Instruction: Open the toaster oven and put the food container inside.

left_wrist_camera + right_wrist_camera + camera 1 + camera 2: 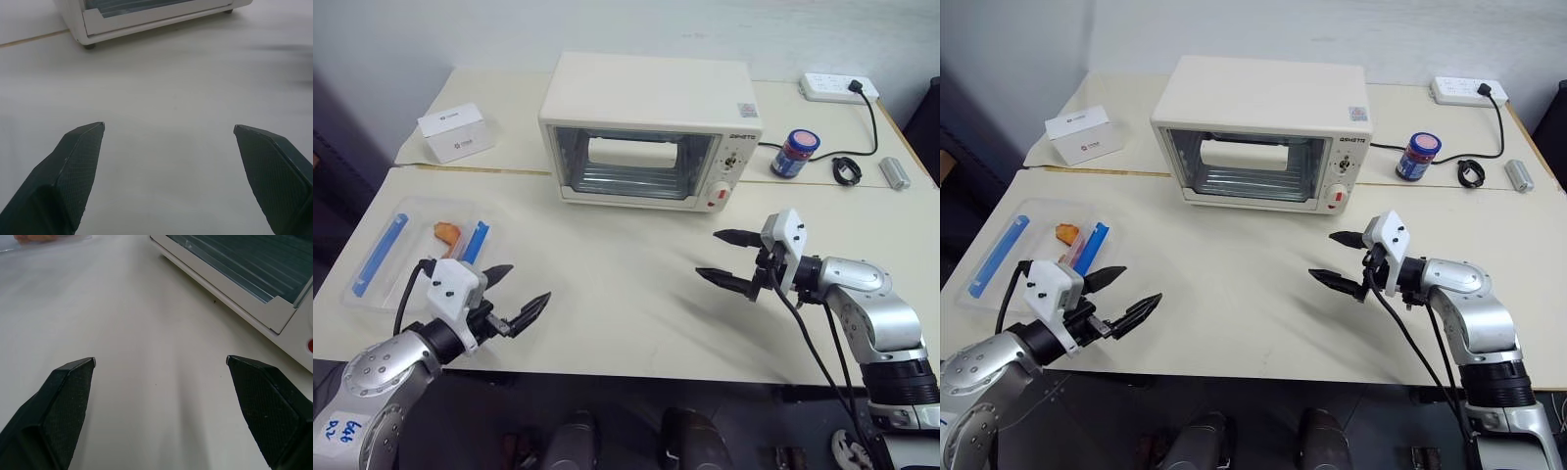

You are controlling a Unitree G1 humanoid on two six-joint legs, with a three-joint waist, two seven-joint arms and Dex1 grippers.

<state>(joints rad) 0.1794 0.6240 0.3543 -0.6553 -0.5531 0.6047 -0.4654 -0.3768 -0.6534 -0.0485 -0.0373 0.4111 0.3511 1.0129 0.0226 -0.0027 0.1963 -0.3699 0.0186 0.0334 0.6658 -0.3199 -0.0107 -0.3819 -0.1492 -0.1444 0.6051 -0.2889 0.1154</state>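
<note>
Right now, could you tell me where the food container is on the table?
The food container lies on the table's left side, near its left edge, just beyond the open left gripper and left of the toaster oven.

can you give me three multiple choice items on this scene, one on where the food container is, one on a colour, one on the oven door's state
1. Where does the food container lie?
A. on top of the oven
B. on the table by the left gripper
C. inside the oven

2. What colour is the button on the toaster oven?
A. red
B. green
C. black

3. How is the oven's glass door?
A. dropped fully open
B. removed
C. shut

Answers:
1 B, it sits on the table just beyond the left gripper.
2 A, a red button shows at the oven's lower right front.
3 C, the door stands upright against the front, handle at the top.
</note>
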